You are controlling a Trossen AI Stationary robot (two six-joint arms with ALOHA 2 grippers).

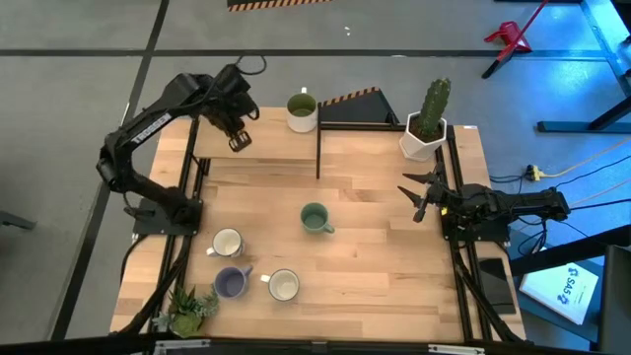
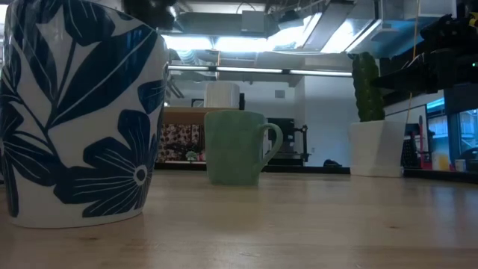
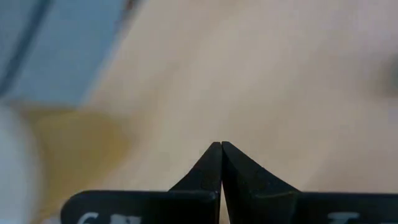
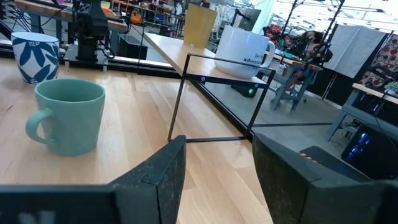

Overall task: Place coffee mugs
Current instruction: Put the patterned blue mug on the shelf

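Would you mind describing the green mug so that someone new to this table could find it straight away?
Start from the wooden table and look to its middle, between the raised black wire shelf at the back and the three mugs near the front left. There the sage green mug stands upright and alone. It is the only green mug, and no other mug touches it.

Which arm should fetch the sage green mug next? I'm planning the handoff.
Probably the right. Its hand is open, empty and pointed past the sage green mug, nothing between them. The left hand is shut, up by the raised shelf, farther off.
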